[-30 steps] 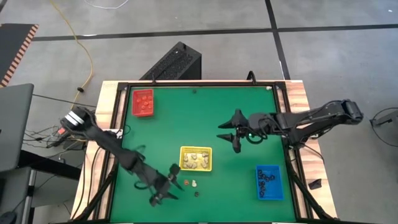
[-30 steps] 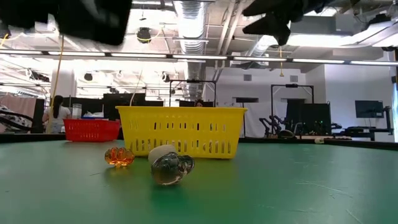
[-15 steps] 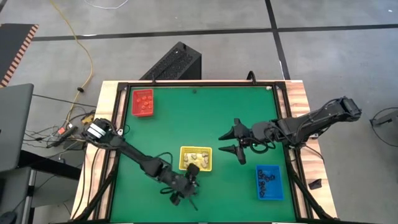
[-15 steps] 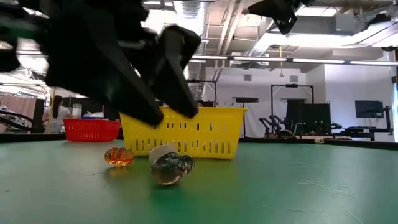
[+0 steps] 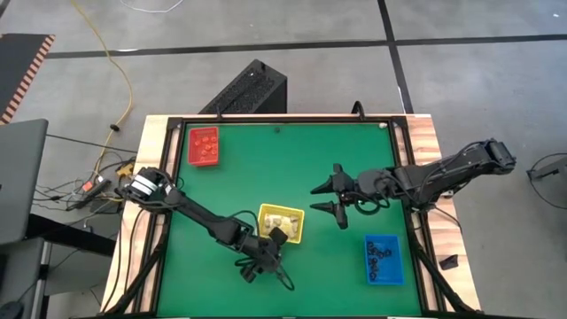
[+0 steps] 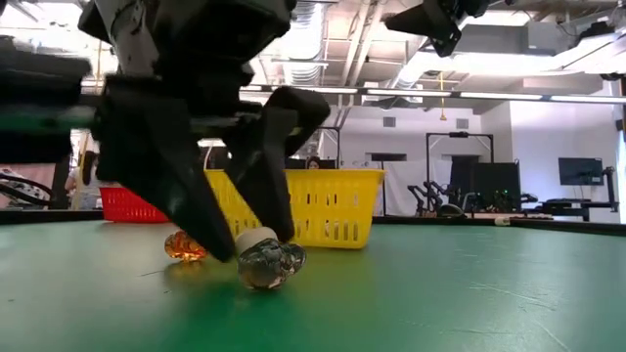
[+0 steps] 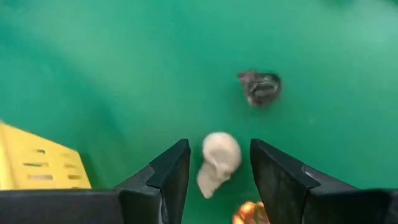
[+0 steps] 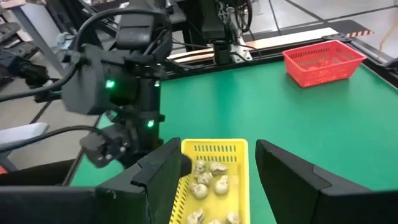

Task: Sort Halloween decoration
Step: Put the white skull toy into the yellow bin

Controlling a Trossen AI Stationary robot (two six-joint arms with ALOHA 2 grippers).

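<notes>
Three Halloween trinkets lie on the green mat near the front edge: a cream-white skull point(image 7: 220, 163), a dark one point(image 7: 260, 87) and an orange one point(image 7: 251, 214). In the low view the dark one point(image 6: 270, 265) is nearest, with the orange one point(image 6: 186, 246) to its left. My left gripper point(image 7: 219, 146) is open and tipped down over them, one finger on each side of the cream skull, without touching it. In the high view it point(image 5: 268, 259) covers all three. My right gripper point(image 5: 330, 197) hangs open above the mat's right half, holding nothing.
The yellow tray point(image 5: 297, 213) with cream pieces stands just beyond the left gripper. The red tray point(image 5: 191, 146) with orange pieces is at the far left, and the blue tray point(image 5: 368, 261) with black pieces at the near right. Bare mat lies between them.
My left gripper has swung along the near edge toward the table's right, come down and tipped more steeply. It now stands astride the cream skull, beside the yellow tray. The trinkets have not moved.
</notes>
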